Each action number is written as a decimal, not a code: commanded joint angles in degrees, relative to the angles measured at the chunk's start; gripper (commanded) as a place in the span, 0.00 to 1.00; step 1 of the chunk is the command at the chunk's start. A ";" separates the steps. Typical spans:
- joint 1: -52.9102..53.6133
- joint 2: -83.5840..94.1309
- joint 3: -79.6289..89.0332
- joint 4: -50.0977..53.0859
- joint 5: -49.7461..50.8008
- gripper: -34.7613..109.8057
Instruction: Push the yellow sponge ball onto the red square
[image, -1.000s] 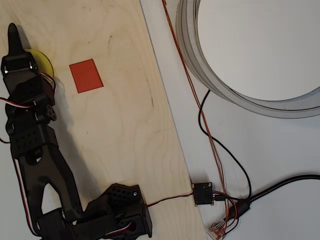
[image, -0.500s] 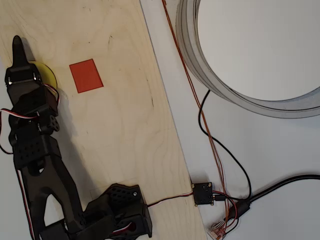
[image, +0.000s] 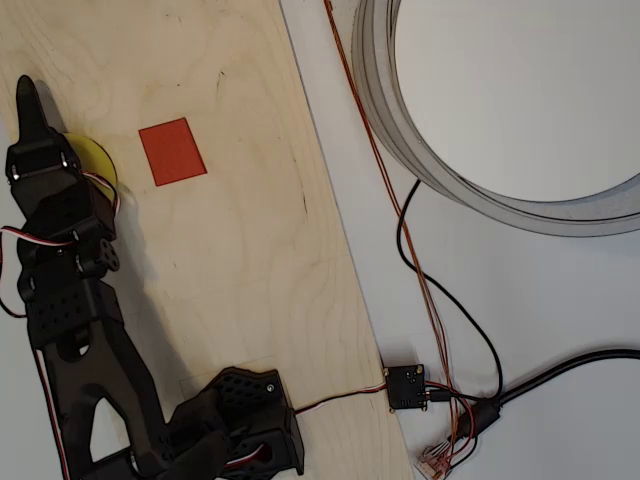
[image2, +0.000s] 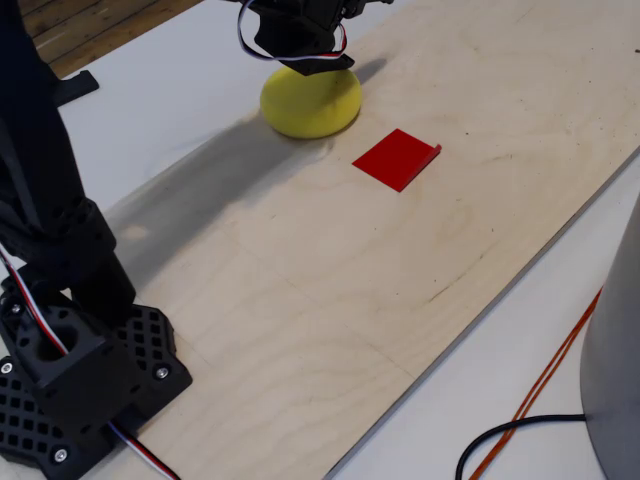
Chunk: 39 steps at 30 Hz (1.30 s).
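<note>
Because the job is a push and not a lift, everything sits flat on the bench (image: 230, 250), a pale plywood sheet laid over a white surface, which gives the ball a smooth plane to travel on. A big grey ring (image: 385, 90) stands off to the right in the overhead view, well clear of the working area and of no use here.

The black arm (image: 75, 320) reaches up along the left edge of the plywood from its base (image2: 75, 385), which stands at the near corner in the fixed view. That puts the wrist over the far side of the ball from the target, the side a push has to come from.

The yellow sponge ball (image2: 312, 102) rests on the wood, partly under the arm's head. In the overhead view just a yellow crescent (image: 100, 160) pokes out to the right of the black housing.

The red square (image: 172, 151) lies flat, slightly tilted, just beside the ball and not touching it. A strip of bare wood shows between them in both views.

The fingers (image: 35, 125): one long black point projects past the ball. How wide they stand I cannot tell. Nothing looks gripped; the head appears to press on the ball from above and behind.

Judgement: push begun, ball not yet on the square.
</note>
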 joint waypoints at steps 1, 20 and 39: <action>1.58 3.78 -3.52 -0.62 -3.43 0.48; -3.69 8.79 -7.12 -0.62 0.35 0.48; -13.18 12.30 5.19 -8.44 10.02 0.47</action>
